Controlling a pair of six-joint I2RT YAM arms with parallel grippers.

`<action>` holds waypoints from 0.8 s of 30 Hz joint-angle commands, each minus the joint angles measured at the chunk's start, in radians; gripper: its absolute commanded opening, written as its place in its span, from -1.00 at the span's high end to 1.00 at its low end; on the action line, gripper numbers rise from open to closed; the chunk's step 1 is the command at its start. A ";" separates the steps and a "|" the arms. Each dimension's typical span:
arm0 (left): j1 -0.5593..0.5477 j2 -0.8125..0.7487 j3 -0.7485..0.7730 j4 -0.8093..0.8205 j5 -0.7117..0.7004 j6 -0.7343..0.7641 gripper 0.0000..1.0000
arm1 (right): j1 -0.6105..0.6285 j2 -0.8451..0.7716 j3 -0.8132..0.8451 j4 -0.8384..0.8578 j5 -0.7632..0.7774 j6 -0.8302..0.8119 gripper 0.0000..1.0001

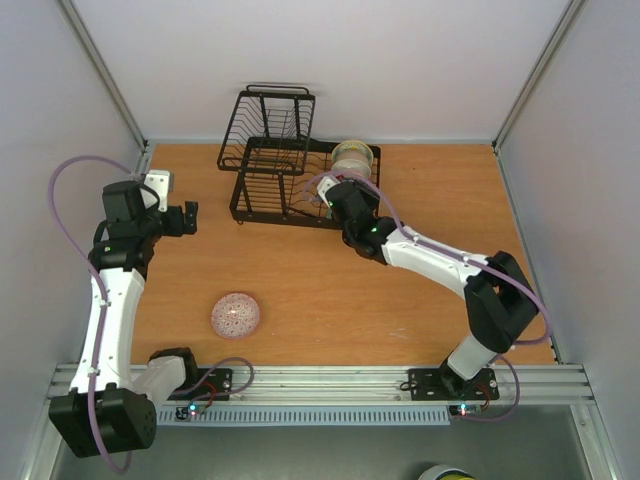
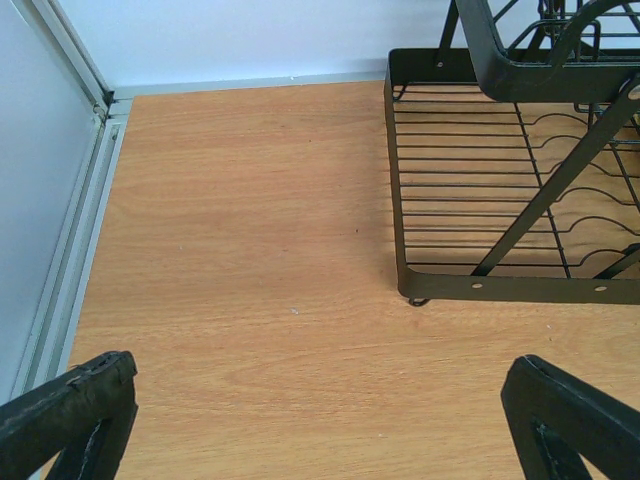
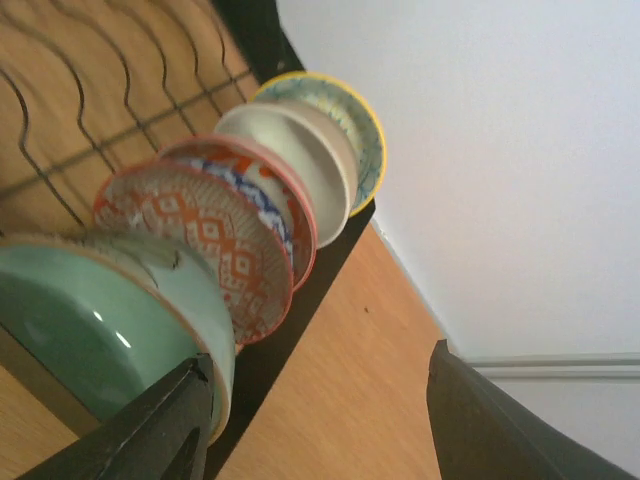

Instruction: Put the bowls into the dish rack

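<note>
Mint-green bowl (image 3: 70,330) stands on edge just beside the right gripper (image 3: 318,365), last in a row of bowls in the rack (image 1: 262,180). That gripper's jaws are spread and empty. The pink bowl (image 1: 235,314) lies upside down on the table (image 1: 400,310), nearer the robot's base than the left gripper (image 2: 320,368), which is also spread wide. A crooked retreat could clip the green rim and topple the row.

A light wooden tabletop (image 1: 420,320) fills the enclosure — plain white walls (image 1: 400,60) close it on three sides, with aluminium rails (image 1: 330,377) along the near edge and even, soft light throughout.
</note>
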 commanded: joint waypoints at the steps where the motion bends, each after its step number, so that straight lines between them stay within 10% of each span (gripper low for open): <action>1: 0.007 -0.021 0.025 0.017 0.011 0.001 -0.99 | 0.015 -0.070 0.075 -0.194 -0.125 0.227 -0.20; 7: 0.008 -0.014 0.025 0.017 0.010 0.002 -0.99 | 0.047 -0.051 0.276 -0.616 -0.472 0.573 -0.20; 14: 0.008 -0.007 0.024 0.021 0.010 -0.001 -0.99 | 0.086 -0.035 0.249 -0.645 -1.154 0.725 0.06; 24: 0.009 -0.010 0.025 0.017 0.014 -0.003 -0.99 | 0.250 0.168 0.384 -0.668 -1.344 0.753 0.03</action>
